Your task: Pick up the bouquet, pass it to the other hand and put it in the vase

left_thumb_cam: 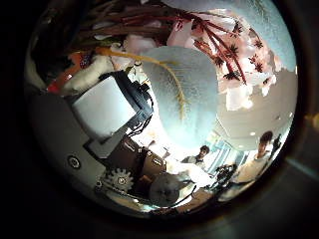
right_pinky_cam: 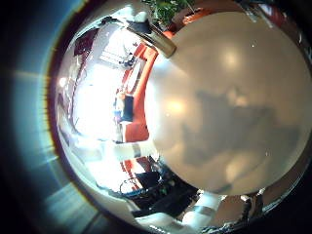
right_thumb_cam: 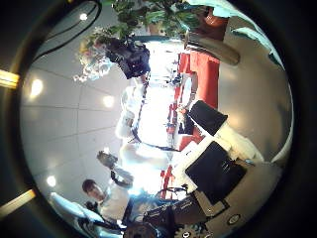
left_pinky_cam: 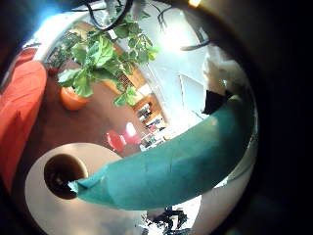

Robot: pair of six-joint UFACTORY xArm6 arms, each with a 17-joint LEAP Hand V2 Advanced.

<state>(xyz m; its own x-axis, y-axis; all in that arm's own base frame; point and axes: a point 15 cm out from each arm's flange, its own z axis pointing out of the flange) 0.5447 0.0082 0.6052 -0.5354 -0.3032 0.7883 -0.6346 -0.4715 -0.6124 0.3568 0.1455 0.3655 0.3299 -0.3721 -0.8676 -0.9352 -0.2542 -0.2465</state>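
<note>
The left hand (right_thumb_cam: 131,59) comes first. From the right palm I see it raised well above the tabletop (right_pinky_cam: 224,117), with the bouquet (right_thumb_cam: 99,45) sprouting from it. From the left thumb side, flower heads and stems fill the view right beside one of that hand's fingers (left_thumb_cam: 110,105), so I judge the left hand is clamped on the bouquet, though the fingers' wrap round the stems is partly hidden.

From the left little-finger side, a long tapering shape, which I take for the bouquet's wrapped stem end, points down towards the vase (left_pinky_cam: 64,176). The vase stands upright near the edge of the round tabletop, its dark mouth empty. The stem tip seems near the mouth but is not yet inside.

The right hand (right_thumb_cam: 223,159) hangs over bare tabletop, fingers relaxed and apart, holding nothing.

My judgement: the pickup is done and the handover is probably done too. What remains is lowering the stems into the vase and letting go.
</note>
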